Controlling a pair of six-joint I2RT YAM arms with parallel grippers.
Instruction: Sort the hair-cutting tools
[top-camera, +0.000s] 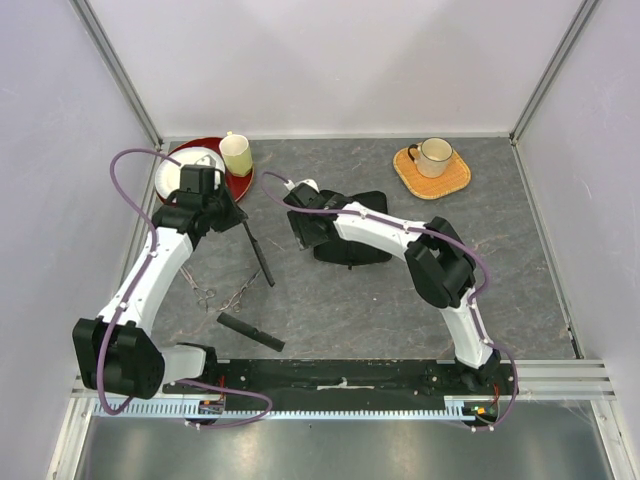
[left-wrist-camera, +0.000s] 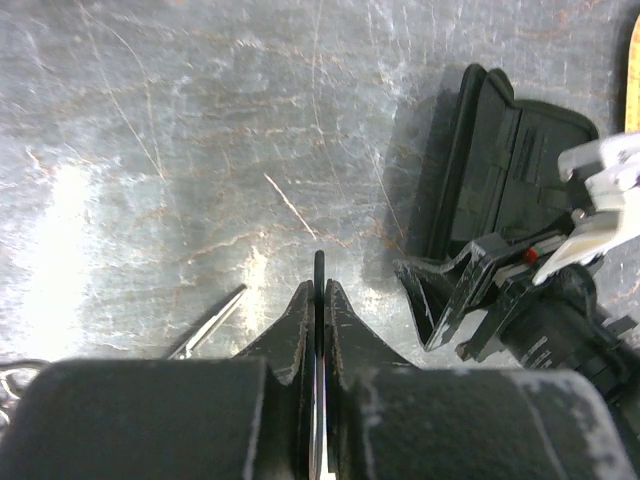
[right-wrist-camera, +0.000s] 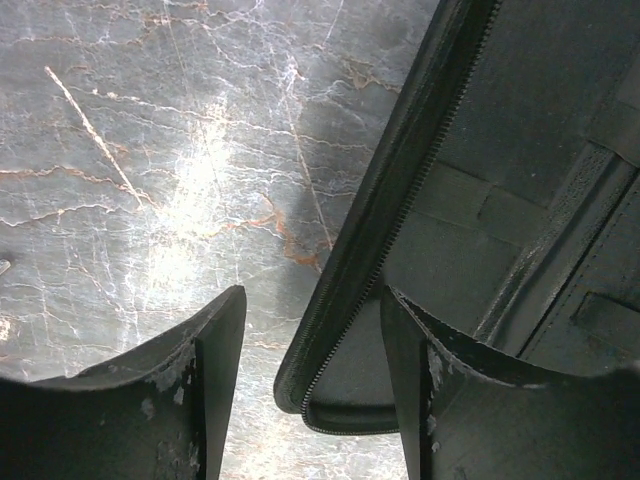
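Observation:
My left gripper (top-camera: 233, 213) is shut on one end of a long slim black comb (top-camera: 260, 256), which hangs edge-on between the fingers in the left wrist view (left-wrist-camera: 319, 270). Two silver scissors (top-camera: 240, 292) (top-camera: 201, 290) lie on the table below it; one blade tip shows in the left wrist view (left-wrist-camera: 212, 322). A second black comb (top-camera: 250, 332) lies nearer the front. My right gripper (top-camera: 301, 227) is open at the left edge of the open black zip case (top-camera: 355, 240). Its jaws (right-wrist-camera: 312, 295) straddle the case's zipped rim (right-wrist-camera: 380, 230).
A red plate (top-camera: 240, 185) with a white bowl (top-camera: 180, 172) and a yellow cup (top-camera: 236, 153) stands at the back left, close behind my left gripper. A white mug (top-camera: 434, 154) sits on a woven orange mat (top-camera: 450, 183) at the back right.

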